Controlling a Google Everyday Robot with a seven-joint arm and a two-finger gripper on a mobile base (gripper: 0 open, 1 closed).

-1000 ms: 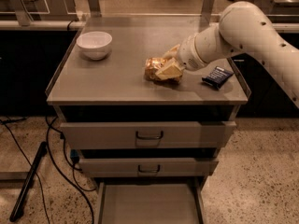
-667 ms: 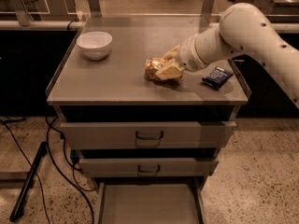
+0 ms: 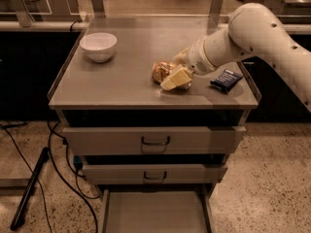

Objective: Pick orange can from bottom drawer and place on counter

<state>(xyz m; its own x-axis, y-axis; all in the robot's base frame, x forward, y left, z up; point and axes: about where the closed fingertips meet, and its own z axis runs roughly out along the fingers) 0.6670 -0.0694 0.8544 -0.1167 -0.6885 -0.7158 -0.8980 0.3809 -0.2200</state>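
Observation:
The orange can [image 3: 159, 72] lies on the counter [image 3: 121, 81], right of its middle, near the front edge. My gripper [image 3: 171, 73] reaches in from the right and is open around the can, with one cream finger [image 3: 177, 78] in front of it and the other behind. The can seems to rest on the counter. The bottom drawer [image 3: 155, 212] is pulled open below, and its flat grey floor shows nothing on it.
A white bowl [image 3: 98, 46] stands at the counter's back left. A dark blue flat packet [image 3: 226, 79] lies at the right edge, under my arm. Two shut drawers with loop handles [image 3: 155, 141] sit below the top. Cables and a dark bar [image 3: 29, 188] lie on the floor at left.

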